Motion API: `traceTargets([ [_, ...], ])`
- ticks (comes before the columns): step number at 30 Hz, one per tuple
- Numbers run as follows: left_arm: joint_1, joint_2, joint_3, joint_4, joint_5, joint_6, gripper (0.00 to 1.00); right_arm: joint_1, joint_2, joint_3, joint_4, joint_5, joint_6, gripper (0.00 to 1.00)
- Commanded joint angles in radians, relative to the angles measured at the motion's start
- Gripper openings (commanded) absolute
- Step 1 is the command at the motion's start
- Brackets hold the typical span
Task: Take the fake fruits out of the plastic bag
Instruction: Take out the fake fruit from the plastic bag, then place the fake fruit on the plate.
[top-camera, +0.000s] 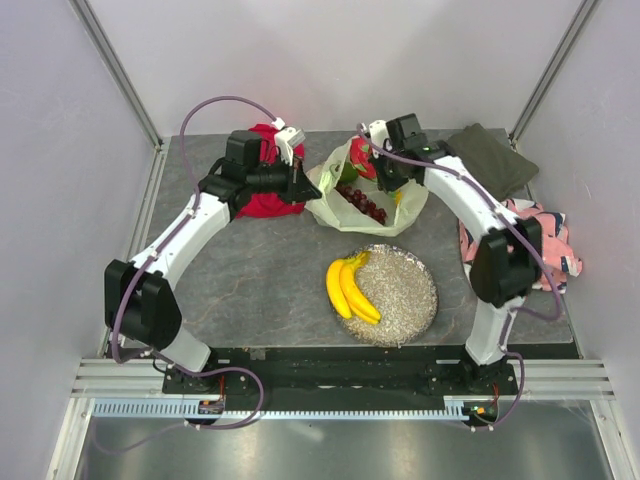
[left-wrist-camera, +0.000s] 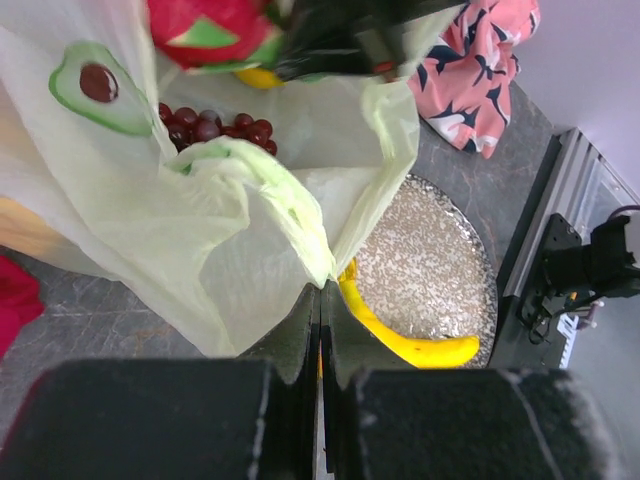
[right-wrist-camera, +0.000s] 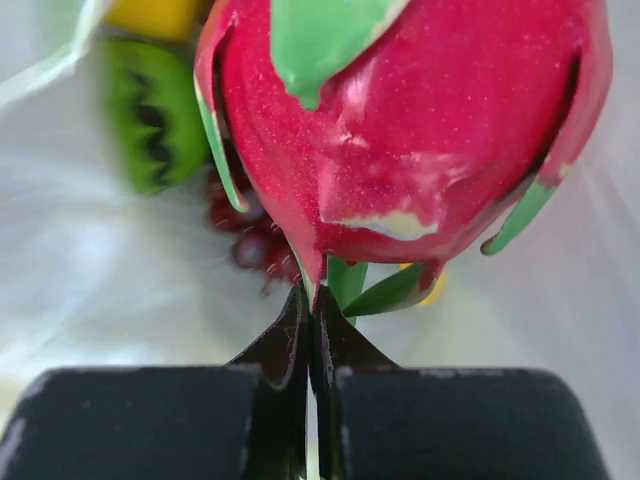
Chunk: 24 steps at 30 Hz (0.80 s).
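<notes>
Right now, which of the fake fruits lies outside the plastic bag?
The yellow banana bunch: it alone lies on the round dish. The grapes lie inside the plastic bag, the dragon fruit at its mouth.

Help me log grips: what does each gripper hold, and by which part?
Left gripper pinches the bag by its handle; right gripper pinches the dragon fruit by its tip.

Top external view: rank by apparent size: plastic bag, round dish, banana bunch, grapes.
1. plastic bag and round dish: too close to rank, and the bag is crumpled and partly hidden.
2. banana bunch
3. grapes
</notes>
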Motion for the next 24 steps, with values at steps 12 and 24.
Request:
traceTargets([
  [12,-0.002,0.139,0.296,0.056,-0.139,0.000,0.02,0.006,-0.658,-0.315,-0.237,-0.375,-0.280,0.00],
  [24,-0.002,0.118,0.273,0.041,-0.147,0.023,0.02,0.028,-0.757,-0.663,-0.322,-0.343,-0.402,0.00],
])
